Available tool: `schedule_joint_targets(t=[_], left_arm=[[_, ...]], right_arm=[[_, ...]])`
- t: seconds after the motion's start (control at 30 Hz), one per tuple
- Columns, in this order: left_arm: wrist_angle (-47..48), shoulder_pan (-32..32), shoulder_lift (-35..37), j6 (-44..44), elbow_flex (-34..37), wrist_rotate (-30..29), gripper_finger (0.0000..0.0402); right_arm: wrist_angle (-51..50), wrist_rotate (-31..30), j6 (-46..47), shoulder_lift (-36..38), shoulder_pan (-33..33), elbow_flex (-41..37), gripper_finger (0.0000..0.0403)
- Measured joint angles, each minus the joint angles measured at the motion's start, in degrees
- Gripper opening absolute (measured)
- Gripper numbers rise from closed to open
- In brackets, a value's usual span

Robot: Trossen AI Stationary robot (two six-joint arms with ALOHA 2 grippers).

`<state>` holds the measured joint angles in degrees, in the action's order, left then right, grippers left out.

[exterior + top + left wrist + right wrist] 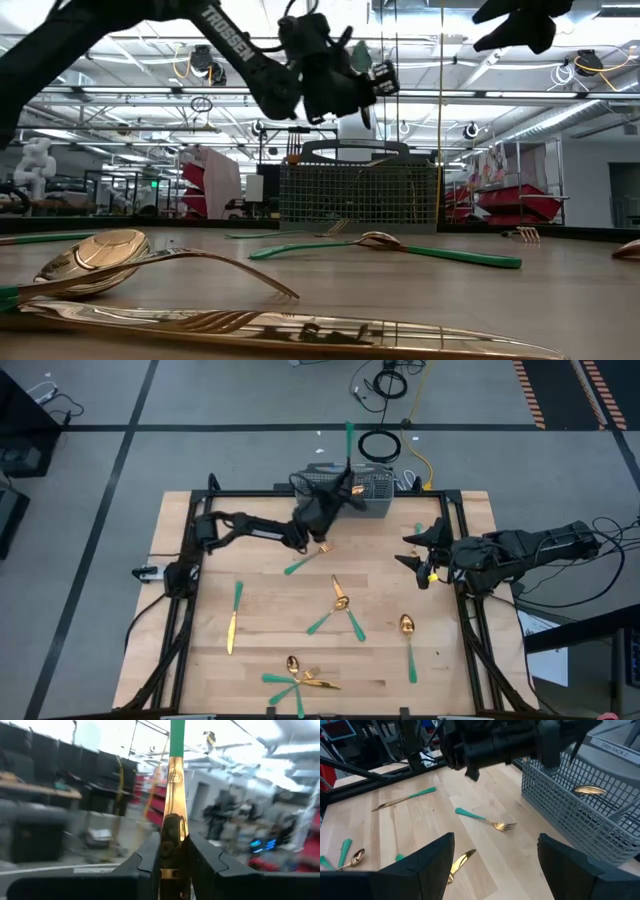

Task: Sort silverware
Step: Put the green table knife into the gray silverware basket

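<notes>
A gold-headed piece of silverware (pixel 173 815) with its teal handle pointing up is pinched by the head in the left claw (pixel 335 495), held above the grey mesh caddy (pixel 372 491) at the far edge of the desk (pixel 450 670). I'd say the trick now is to line it over one compartment, lower it head first and only then let go. The right claw (pixel 418 556) waits spread wide over the desk's right side, empty.

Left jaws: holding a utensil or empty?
Holding one. Left gripper is shut on a gold utensil, teal handle pointing away from the wrist, above the caddy.
</notes>
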<state>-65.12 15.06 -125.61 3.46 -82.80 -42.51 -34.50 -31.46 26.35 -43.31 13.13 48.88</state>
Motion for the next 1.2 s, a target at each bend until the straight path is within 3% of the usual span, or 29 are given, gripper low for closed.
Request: schedule_joint_targets(t=[0.23,0.57,1.2], left_arm=[[2.7,-1.7,-7.8,12.2,-10.4,-0.7,0.0074],[2.4,-0.6,-16.3,12.0,-20.5,-1.1,0.0074],[3.0,1.4,-19.4,12.1,-22.7,-0.3,0.0074]], right_arm=[[-0.6,0.0,0.0,0.0,0.0,0.0,0.0272],[-2.2,0.0,0.0,0.0,0.0,0.0,0.0272],[-2.3,0.3,-0.2,0.0,0.0,0.0,0.0272]])
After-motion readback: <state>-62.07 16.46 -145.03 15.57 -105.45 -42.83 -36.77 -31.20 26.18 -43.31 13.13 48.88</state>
